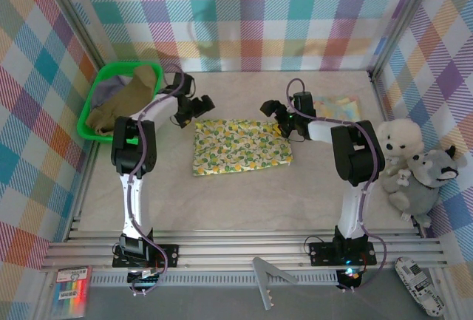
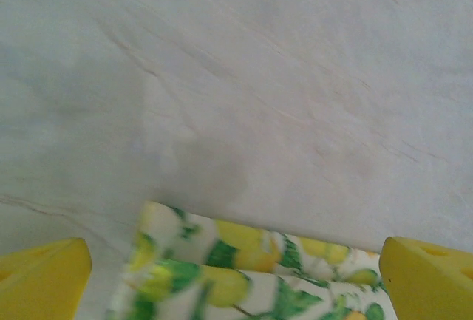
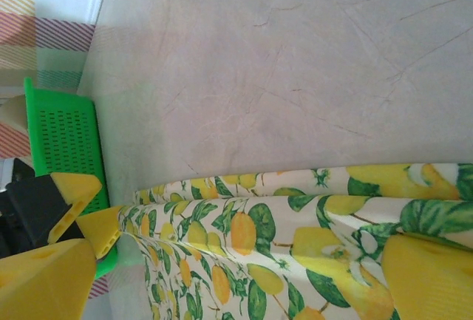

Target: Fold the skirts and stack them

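Note:
A skirt with a yellow lemon and green leaf print (image 1: 240, 146) lies folded flat at the table's middle. My left gripper (image 1: 201, 106) hovers open at its far left corner, and the blurred cloth edge (image 2: 244, 276) lies between the wide-apart fingers (image 2: 41, 276). My right gripper (image 1: 270, 108) stands open over the far right corner, with the print (image 3: 281, 239) spread under its fingers (image 3: 429, 276). The olive-brown skirt (image 1: 129, 102) and the grey-lavender skirt (image 1: 114, 83) lie in the green basket (image 1: 92, 98). A pale pastel folded cloth (image 1: 336, 106) rests at the far right.
The green basket (image 3: 63, 135) sits at the far left of the table. White and grey plush toys (image 1: 410, 165) lean against the right wall. The plaid walls close in the table on three sides. Bare table surface (image 1: 244, 202) lies in front of the lemon skirt.

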